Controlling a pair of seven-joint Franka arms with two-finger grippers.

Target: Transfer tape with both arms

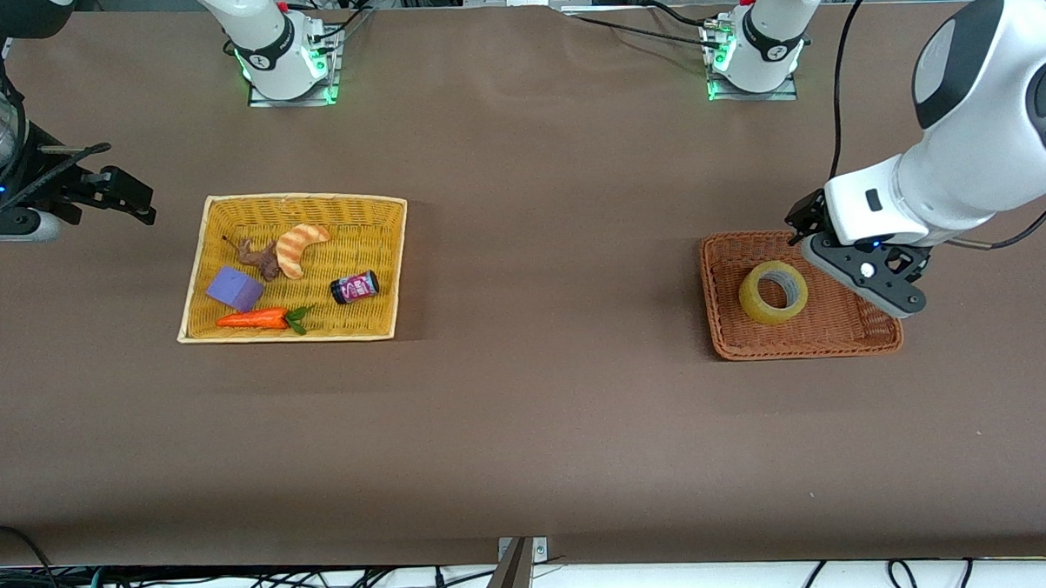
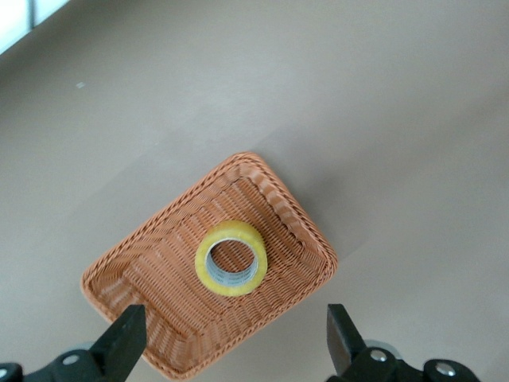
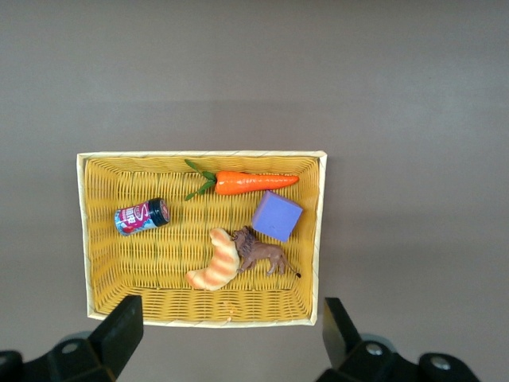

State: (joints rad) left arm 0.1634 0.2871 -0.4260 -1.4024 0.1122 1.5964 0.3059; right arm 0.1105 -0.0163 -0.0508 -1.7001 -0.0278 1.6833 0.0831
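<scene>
Front view. Roll of yellow tape (image 1: 773, 292) lying flat, hole up, in the brown wicker tray (image 1: 838, 342) toward the left arm's end of the table. Left gripper (image 1: 866, 275) up over the tray's edge, high above the roll, not touching it. Yellow basket (image 1: 198, 262) toward the right arm's end, well apart from the tray, holding a purple block (image 1: 234, 288), a carrot (image 1: 252, 319), a small can (image 1: 355, 288), a croissant (image 1: 299, 247) and a brown toy animal (image 1: 259, 258). Right gripper (image 1: 111, 195) aloft at the table's edge, beside the basket, waiting. Judged: roll parked flat so that fingers may span its wall or hole from above; equally fits a roll about to be lifted and a roll just set down here.

Left wrist view. Tape (image 2: 231, 258) centred in the tray (image 2: 119, 278), seen straight down between the two fingers (image 2: 126, 338). Fingers wide apart, holding nothing, clear of roll and wicker.

Right wrist view. Basket (image 3: 87, 239) below, with carrot (image 3: 254, 182), block (image 3: 277, 216), can (image 3: 141, 216), croissant (image 3: 215, 263) and animal (image 3: 261, 253); no tape in it. Fingers (image 3: 119, 326) spread wide, gripping nothing.
</scene>
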